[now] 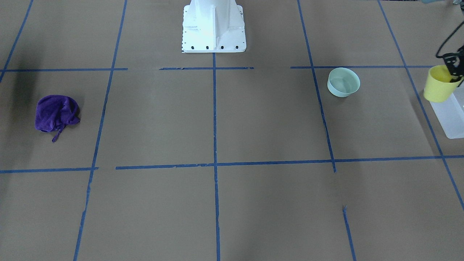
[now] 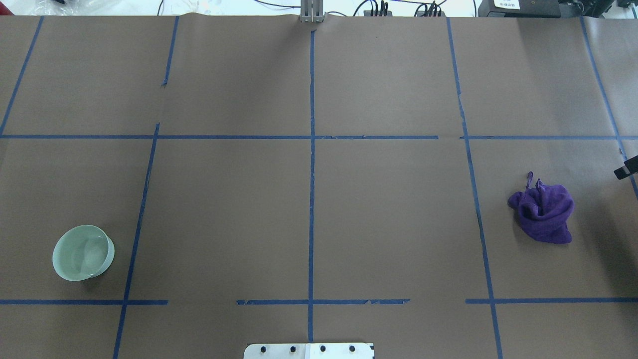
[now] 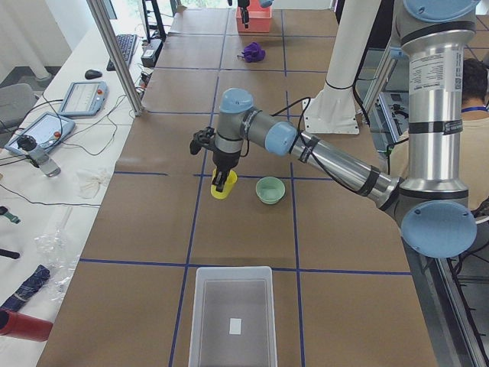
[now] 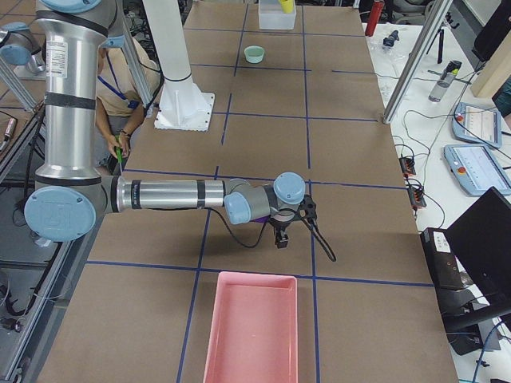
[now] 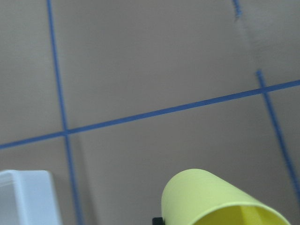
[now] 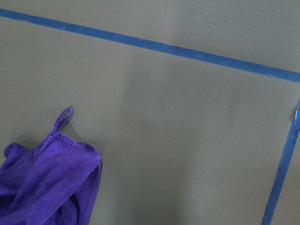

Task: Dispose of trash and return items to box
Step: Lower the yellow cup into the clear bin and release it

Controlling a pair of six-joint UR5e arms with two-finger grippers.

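Observation:
My left gripper (image 1: pixel 455 74) is shut on the rim of the yellow cup (image 1: pixel 439 84) and holds it clear of the table, close to the frosted white box (image 1: pixel 451 116). The cup (image 3: pixel 222 186) also shows in the exterior left view, just left of the mint-green bowl (image 3: pixel 270 189). The left wrist view shows the cup (image 5: pixel 220 199) with a corner of the box (image 5: pixel 26 197) at lower left. The bowl (image 2: pixel 83 252) stands upright and empty. My right gripper (image 4: pixel 281 239) hangs near the purple cloth (image 2: pixel 543 212); I cannot tell whether it is open.
A pink bin (image 4: pixel 251 327) lies at the table's end on my right. The white robot base (image 1: pixel 214 27) stands at mid-table on my side. Blue tape lines cross the brown paper. The purple cloth (image 6: pixel 47 183) lies crumpled in the right wrist view.

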